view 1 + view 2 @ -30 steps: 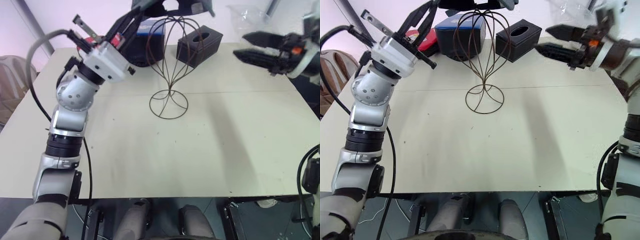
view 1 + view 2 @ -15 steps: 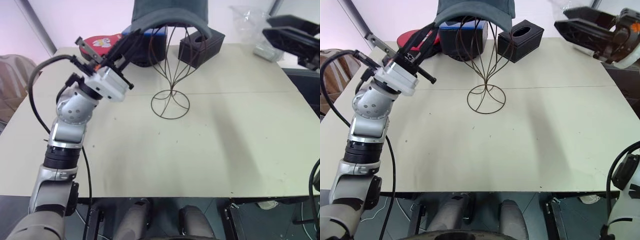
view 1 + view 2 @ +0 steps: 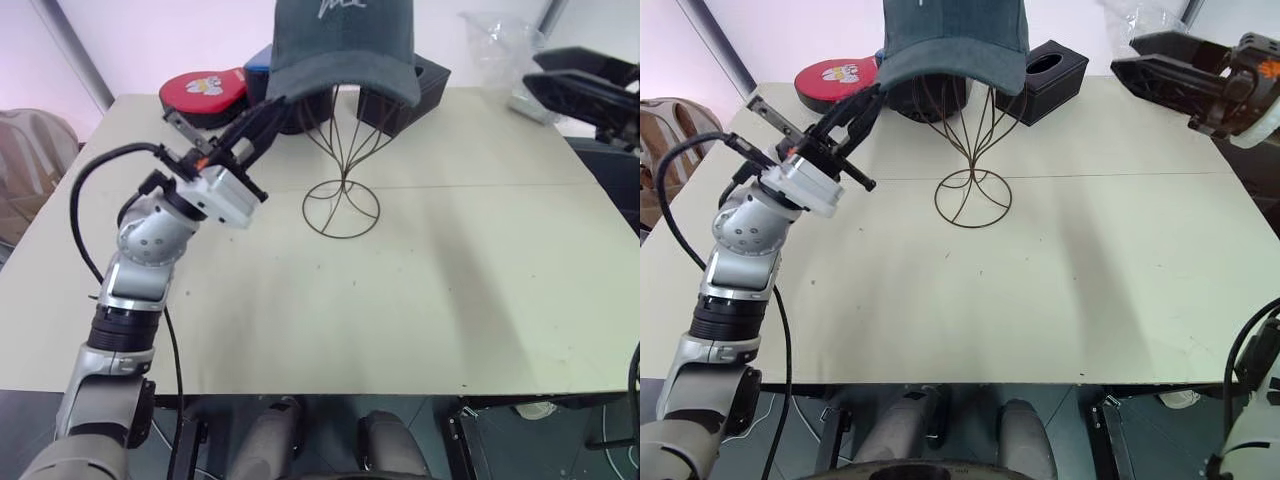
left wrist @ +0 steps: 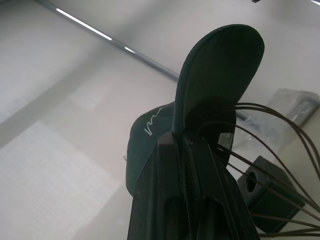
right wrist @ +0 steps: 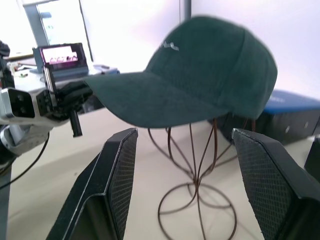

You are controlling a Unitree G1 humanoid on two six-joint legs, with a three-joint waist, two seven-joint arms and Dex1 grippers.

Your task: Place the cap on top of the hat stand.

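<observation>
My left gripper point(image 3: 268, 112), upper left of centre in the left eye view, has its jaws pinched shut on the left edge of the cap's brim. The cap point(image 3: 343, 52) now sits over the looped head of the stand point(image 3: 342, 165) at top centre, crown up, white stitching at the front, brim hanging down toward me. A second ago the cap was mostly cut off at the top of the frame, with the wire loops bare below it; half a second ago its brim was level with the top of the loops. Now it has come lower and covers the upper part of the loops. My left arm has dropped with it, the wrist sitting lower over the bench point(image 3: 420, 290).

My right gripper point(image 3: 1180, 75) hangs at the upper right, jaws wide apart and holding nothing, well clear of the cap. A second ago it was further in toward the middle; it has drawn back toward the right edge.

Behind the stand, the black box point(image 3: 1053, 68) and the red case point(image 3: 204, 88) lie where they were.
</observation>
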